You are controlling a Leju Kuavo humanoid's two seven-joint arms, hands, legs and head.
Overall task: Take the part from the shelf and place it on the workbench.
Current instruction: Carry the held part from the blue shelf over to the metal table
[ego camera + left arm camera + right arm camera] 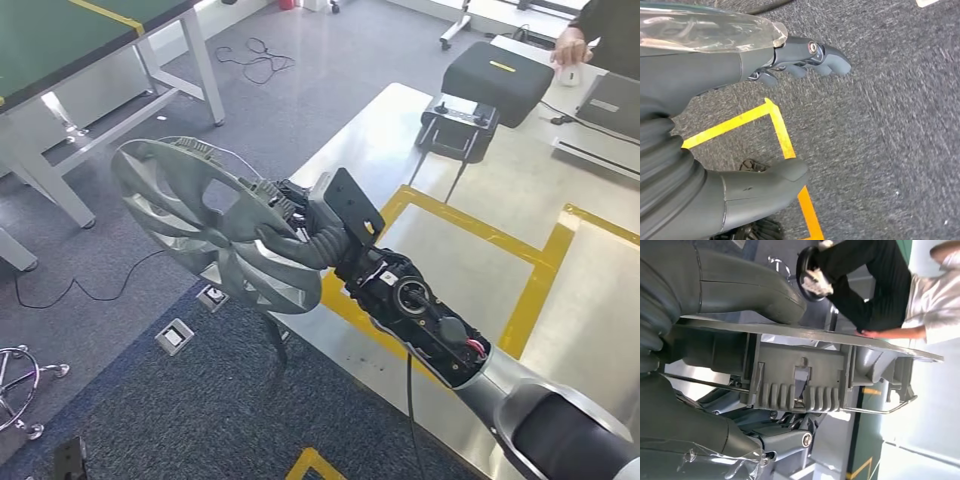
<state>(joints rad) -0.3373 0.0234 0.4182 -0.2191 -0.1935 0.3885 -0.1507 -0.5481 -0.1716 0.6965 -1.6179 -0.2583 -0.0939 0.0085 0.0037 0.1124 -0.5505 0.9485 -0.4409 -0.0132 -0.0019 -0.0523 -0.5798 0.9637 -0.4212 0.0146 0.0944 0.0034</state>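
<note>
Part point(198, 215) clamped between right hand point(321, 240) fingers point(283, 245).

You can see the part point(204, 225), a big round silver wheel cover with curved spokes and open gaps between them. It is up in the air, tilted, hanging over the grey carpet just past the edge of the surface point(468, 260). The right hand point(309, 235) holds it by its rim. From the right wrist view you see its grey back side point(802, 375), with little plastic ribs and a thin wire ring.
</note>
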